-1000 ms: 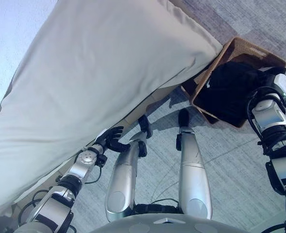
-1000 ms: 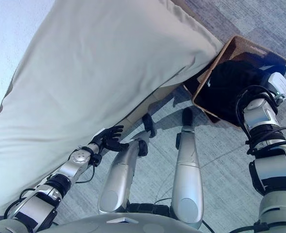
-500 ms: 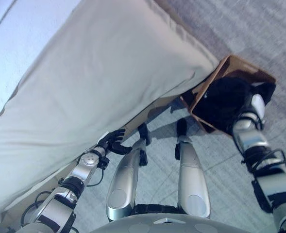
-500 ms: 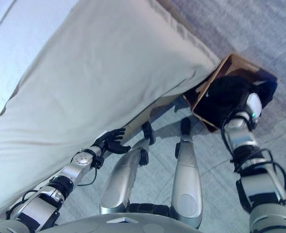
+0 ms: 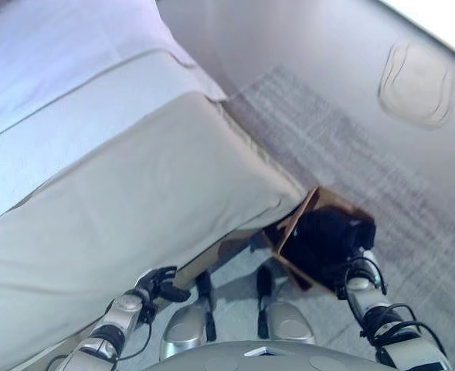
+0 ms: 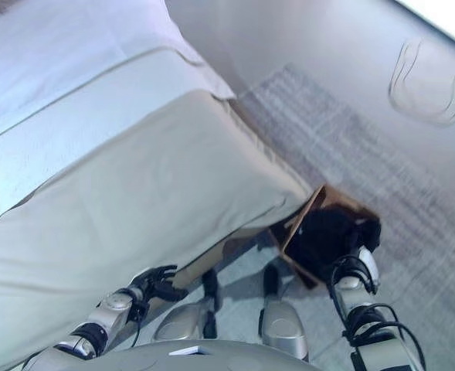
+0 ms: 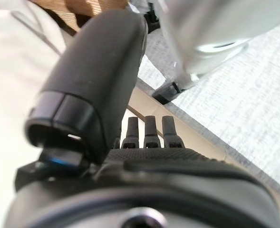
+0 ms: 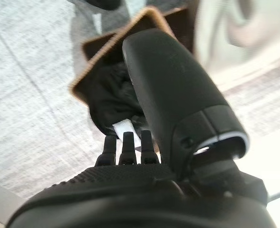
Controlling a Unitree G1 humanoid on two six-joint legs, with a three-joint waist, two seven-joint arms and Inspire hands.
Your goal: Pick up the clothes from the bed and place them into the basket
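Note:
A brown woven basket (image 5: 297, 220) stands on the floor at the bed's corner, with black clothes (image 5: 320, 239) heaped in it. My right hand (image 8: 130, 190) is over the basket with straight fingers (image 8: 125, 145) pointing at the black clothes (image 8: 109, 102), which show a white label; it holds nothing. My left hand (image 5: 159, 280) hangs open and empty by the side of the bed (image 5: 134, 178); its straight fingers (image 7: 147, 135) also show in the left wrist view. The beige duvet on the bed is bare.
The bed's white sheet (image 5: 65, 69) lies beyond the duvet. A grey rug (image 5: 320, 147) covers the floor past the basket. A pale round thing (image 5: 416, 81) lies at the far right. The bed's wooden side (image 7: 187, 123) runs close to my left hand.
The camera has tilted up, so more of the bed and the far floor shows. My right hand stays at the basket, and my left hand stays by the bed.

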